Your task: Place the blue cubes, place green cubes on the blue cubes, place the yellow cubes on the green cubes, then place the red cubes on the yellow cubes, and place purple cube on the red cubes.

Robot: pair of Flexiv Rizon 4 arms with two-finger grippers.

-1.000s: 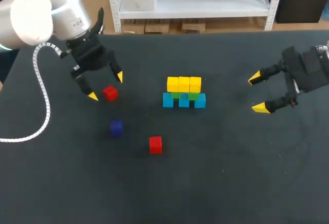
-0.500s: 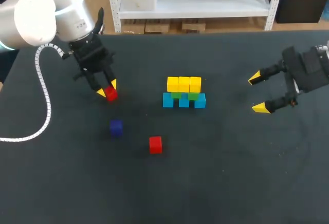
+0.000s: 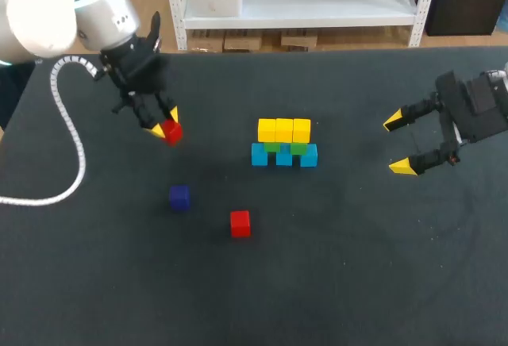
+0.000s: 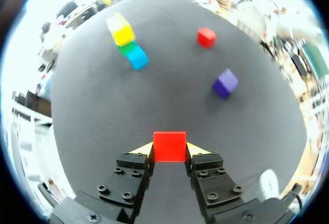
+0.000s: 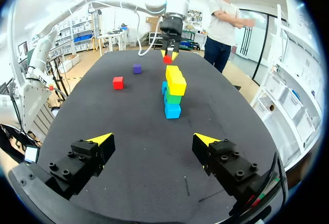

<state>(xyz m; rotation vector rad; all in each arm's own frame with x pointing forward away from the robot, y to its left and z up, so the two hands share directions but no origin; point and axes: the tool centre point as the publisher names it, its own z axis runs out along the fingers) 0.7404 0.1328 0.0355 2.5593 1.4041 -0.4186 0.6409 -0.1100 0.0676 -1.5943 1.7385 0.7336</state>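
Red-layer step is under way: L gripper (image 4: 169, 149) is closed on a red cube (image 4: 169, 146), both yellow tips pressed to opposite faces and only a cube's width apart, so the grip looks square and centred. The cube seems just clear of the table (image 3: 357, 267), though the gap under it can't be told for sure. The stack sits well ahead of this gripper and off to one side, w/ yellow cubes (image 3: 284, 130) on top, green cubes (image 3: 286, 147) under them and blue cubes (image 3: 283, 155) at the base. It lies roughly between the two grippers. The spare red cube (image 3: 240, 223) and purple cube (image 3: 179, 197) lie loose on the table, also ahead of the L gripper, w/ the purple one nearer to it. R gripper (image 3: 398, 143) hangs wide open w/ nothing in it, well apart from the stack. Next move, I'd say: carry the held cube over to the yellow row, line it up flat and lower gently, since a nudge could shove the yellows off the greens. Vs 1 s ago, the L fingers were spread wide around the cube; 0.5 s ago they had closed in on it, and since then cube and gripper have risen a bit. R arm, stack and both loose cubes haven't shifted.
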